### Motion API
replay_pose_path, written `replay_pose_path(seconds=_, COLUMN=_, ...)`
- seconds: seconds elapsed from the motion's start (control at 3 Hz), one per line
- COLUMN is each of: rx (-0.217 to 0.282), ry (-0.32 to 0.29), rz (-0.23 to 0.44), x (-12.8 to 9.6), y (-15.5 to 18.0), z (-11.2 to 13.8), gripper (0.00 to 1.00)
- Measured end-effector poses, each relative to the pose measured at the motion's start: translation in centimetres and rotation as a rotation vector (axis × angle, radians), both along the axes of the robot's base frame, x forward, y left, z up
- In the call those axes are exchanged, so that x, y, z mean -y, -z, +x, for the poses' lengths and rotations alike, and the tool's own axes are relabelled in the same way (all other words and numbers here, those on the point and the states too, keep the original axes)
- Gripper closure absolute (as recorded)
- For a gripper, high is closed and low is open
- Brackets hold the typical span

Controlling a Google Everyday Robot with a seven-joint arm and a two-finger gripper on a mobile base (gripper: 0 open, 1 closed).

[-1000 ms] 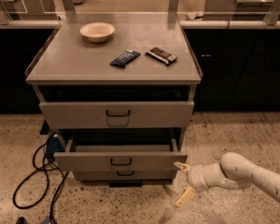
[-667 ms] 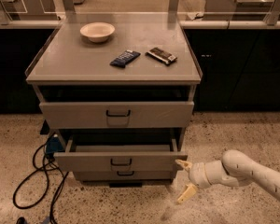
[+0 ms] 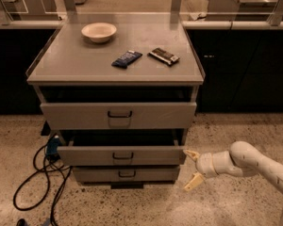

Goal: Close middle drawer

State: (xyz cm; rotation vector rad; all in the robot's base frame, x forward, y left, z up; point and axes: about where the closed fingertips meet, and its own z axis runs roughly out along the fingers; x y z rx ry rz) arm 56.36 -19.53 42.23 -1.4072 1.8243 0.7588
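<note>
The middle drawer [image 3: 120,155] of the grey cabinet is pulled out toward me, its low front panel carrying a small dark wire handle [image 3: 120,157] at centre. My gripper [image 3: 192,168] is low on the right, just beyond the drawer front's right end, pointing left. Its two yellowish fingers [image 3: 191,154] are spread apart and hold nothing. The upper finger sits close to the drawer's right corner; I cannot tell if it touches.
The top drawer [image 3: 119,115] with a taller front also stands slightly out; the bottom drawer [image 3: 126,174] is in. On the cabinet top lie a bowl [image 3: 99,32], a blue packet [image 3: 126,59] and a dark bar [image 3: 163,56]. Black cables [image 3: 40,178] lie on the floor at left.
My gripper has edged forward toward the cabinet. The middle drawer has moved partly in.
</note>
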Motion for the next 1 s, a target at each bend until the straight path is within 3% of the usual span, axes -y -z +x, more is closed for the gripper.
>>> replay_pose_path(seconds=0.33, rx=0.023, ry=0.05, rz=-0.015, x=1.4, y=-1.2, z=3.9, gripper=0.0)
replay_pose_path(seconds=0.67, rx=0.029, ry=0.076, rz=-0.02, x=1.9, y=-1.5, z=6.1, gripper=0.0)
replay_pose_path(seconds=1.0, rx=0.029, ry=0.076, rz=-0.02, x=1.9, y=-1.5, z=6.1, gripper=0.0)
